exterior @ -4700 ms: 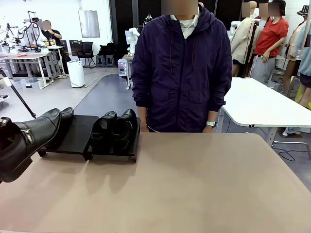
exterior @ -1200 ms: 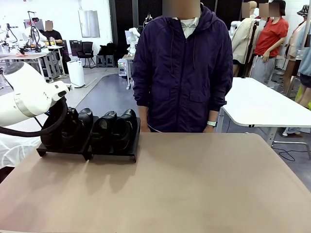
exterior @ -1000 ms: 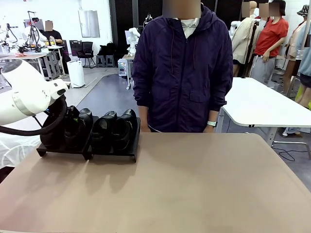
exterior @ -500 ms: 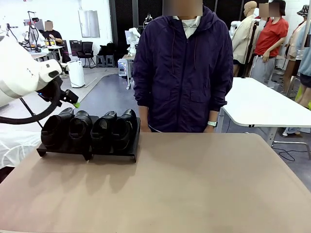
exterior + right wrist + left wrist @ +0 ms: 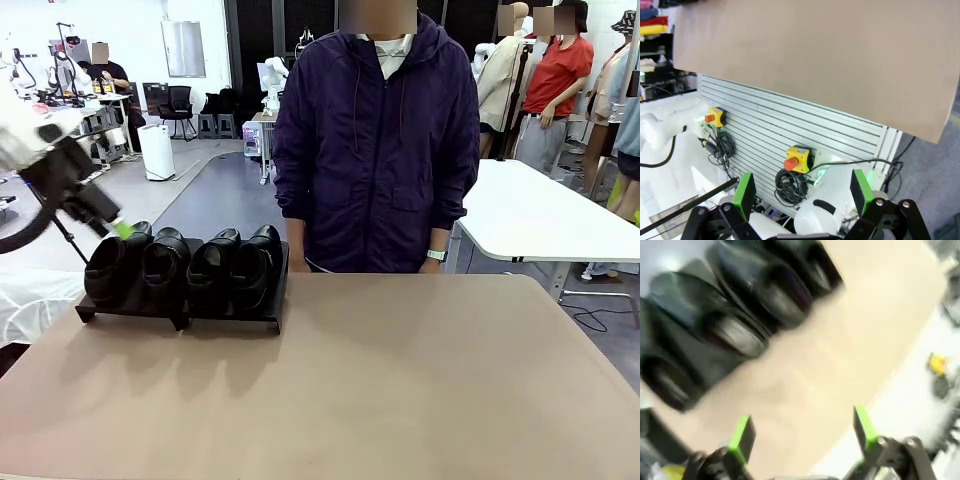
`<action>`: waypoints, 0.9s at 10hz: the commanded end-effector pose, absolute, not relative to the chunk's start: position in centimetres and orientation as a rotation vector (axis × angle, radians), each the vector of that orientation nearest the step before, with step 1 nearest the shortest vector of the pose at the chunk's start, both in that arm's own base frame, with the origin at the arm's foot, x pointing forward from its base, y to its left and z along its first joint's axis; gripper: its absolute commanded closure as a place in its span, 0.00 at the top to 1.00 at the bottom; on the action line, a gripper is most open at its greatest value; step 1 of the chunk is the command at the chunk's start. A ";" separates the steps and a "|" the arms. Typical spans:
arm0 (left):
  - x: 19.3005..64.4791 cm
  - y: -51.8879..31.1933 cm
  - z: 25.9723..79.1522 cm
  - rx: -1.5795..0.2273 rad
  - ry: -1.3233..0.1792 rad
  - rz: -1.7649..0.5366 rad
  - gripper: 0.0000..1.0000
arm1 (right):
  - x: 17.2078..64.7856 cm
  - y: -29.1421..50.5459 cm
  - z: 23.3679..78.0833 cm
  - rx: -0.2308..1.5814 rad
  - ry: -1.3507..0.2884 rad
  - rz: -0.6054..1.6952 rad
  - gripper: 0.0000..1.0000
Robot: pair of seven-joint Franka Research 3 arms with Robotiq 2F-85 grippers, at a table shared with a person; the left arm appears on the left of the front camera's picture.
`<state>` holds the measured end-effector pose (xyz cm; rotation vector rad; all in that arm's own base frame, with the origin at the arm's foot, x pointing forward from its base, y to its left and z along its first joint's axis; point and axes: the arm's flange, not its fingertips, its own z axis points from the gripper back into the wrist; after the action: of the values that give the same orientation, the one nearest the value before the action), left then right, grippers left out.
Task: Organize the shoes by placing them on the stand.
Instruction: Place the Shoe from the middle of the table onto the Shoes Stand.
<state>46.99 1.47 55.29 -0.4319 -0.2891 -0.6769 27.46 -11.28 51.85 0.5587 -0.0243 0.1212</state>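
Four shoes (image 5: 185,265) on stand (image 5: 230,312); left hand (image 5: 108,222) raised beside them, released, empty.

Left gripper (image 5: 802,437): black body, bright green pads on fingers (image 5: 741,435), blurred; black cable loops from white arm above stand (image 5: 180,308). Right gripper (image 5: 802,192): black linkage fingers with round pivot screws, green pads. Person (image 5: 378,150) behind stand: dark purple zip hooded jacket with drawcords, pale collar beneath, wristwatch (image 5: 434,255) at cuff
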 end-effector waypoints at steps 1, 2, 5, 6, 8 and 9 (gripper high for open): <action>44.2 6.4 58.3 -0.452 -0.070 -0.800 1.00 | 27.5 -11.3 52.1 0.563 -0.024 0.123 1.00; 41.0 8.1 58.0 -0.459 -0.142 -0.698 1.00 | 27.5 -11.3 52.1 0.563 -0.024 0.123 1.00; 29.3 13.5 55.2 -0.545 -0.444 -0.311 1.00 | 27.5 -11.3 52.1 0.563 -0.024 0.123 1.00; 27.6 14.3 54.7 -0.589 -0.483 -0.262 1.00 | 27.5 -11.3 52.1 0.563 -0.024 0.123 1.00; 27.8 14.4 53.3 -0.624 -0.437 -0.175 1.00 | 27.5 -11.3 52.1 0.563 -0.024 0.123 1.00; 30.1 13.5 52.8 -0.583 -0.302 -0.184 1.00 | 27.5 -11.3 52.1 0.563 -0.024 0.123 1.00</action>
<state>26.93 15.04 52.83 -0.6094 -0.4055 -0.1835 27.48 -11.30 51.87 0.5584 -0.0243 0.1210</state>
